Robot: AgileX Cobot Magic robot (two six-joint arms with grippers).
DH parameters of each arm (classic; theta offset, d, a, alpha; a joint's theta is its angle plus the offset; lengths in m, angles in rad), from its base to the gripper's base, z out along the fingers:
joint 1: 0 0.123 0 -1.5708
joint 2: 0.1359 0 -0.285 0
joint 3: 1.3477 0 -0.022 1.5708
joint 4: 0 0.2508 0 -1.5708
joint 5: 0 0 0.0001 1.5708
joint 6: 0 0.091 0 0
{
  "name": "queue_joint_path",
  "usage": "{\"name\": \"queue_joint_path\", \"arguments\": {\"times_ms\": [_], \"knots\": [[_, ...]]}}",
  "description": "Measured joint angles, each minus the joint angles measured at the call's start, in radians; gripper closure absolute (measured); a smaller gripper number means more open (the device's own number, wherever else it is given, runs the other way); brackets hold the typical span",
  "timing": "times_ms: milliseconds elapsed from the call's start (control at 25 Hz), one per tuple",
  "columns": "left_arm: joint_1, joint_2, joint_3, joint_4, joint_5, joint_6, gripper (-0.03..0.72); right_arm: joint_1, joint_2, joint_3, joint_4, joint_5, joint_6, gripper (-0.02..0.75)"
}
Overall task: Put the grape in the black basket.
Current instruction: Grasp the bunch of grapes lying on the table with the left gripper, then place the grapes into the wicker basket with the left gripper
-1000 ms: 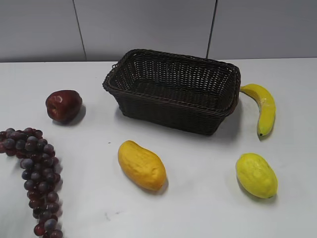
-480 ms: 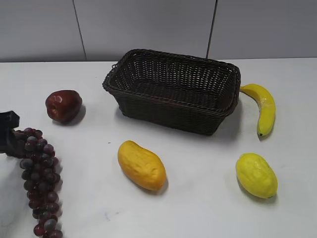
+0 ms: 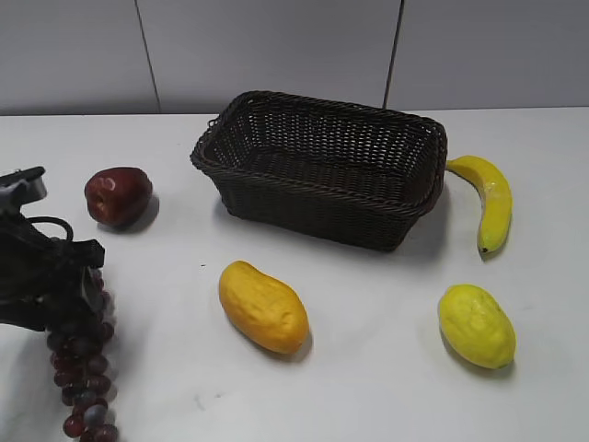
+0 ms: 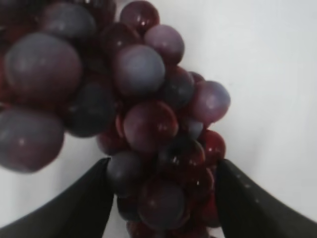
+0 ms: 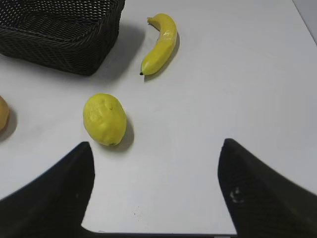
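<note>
Three views, one table scene.
Exterior camera looks down at a slant onto the black basket (image 3: 322, 166). Left wrist camera sits very close over the grape (image 4: 143, 124). Right wrist camera, higher, shares the basket's corner, banana (image 5: 159, 43) and lemon (image 5: 104, 119).

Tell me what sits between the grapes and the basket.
Nothing visible blocks it. The apple lies left of the straight line from the grapes to the basket, the mango just below it. The left gripper straddles the bunch, jaws open; lifting should clear both fruits and the rim.
</note>
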State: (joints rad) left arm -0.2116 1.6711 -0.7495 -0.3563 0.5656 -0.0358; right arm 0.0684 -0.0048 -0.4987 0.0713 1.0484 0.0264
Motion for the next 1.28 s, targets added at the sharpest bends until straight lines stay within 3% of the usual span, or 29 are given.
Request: {"name": "queue_joint_path", "arguments": {"times_ms": [120,200,360,600,800,1040,1280], "knots": [[-0.004,0.017,0.0,0.008,-0.021,0.0,0.105,0.0,0.0,0.0,0.0,0.0,0.0,0.148],[-0.005,0.02,-0.002,0.019,-0.027,0.0,0.16,0.0,0.0,0.0,0.0,0.0,0.0,0.148],[-0.005,0.021,-0.003,0.024,-0.028,0.0,0.423,0.0,0.0,0.0,0.0,0.0,0.0,0.148],[-0.005,-0.056,-0.002,0.073,-0.007,0.0,0.46,0.0,0.0,0.0,0.0,0.0,0.001,0.148],[-0.005,-0.244,-0.035,0.179,0.053,0.0,0.488,0.0,0.0,0.0,0.0,0.0,0.001,0.148],[-0.005,-0.429,-0.224,0.33,0.118,0.0,0.502,0.0,0.0,0.0,0.0,0.0,0.0,0.148],[-0.005,-0.439,-0.454,0.35,0.06,0.036,0.506,0.0,0.0,0.0,0.0,0.0,0.0,0.148]]}}
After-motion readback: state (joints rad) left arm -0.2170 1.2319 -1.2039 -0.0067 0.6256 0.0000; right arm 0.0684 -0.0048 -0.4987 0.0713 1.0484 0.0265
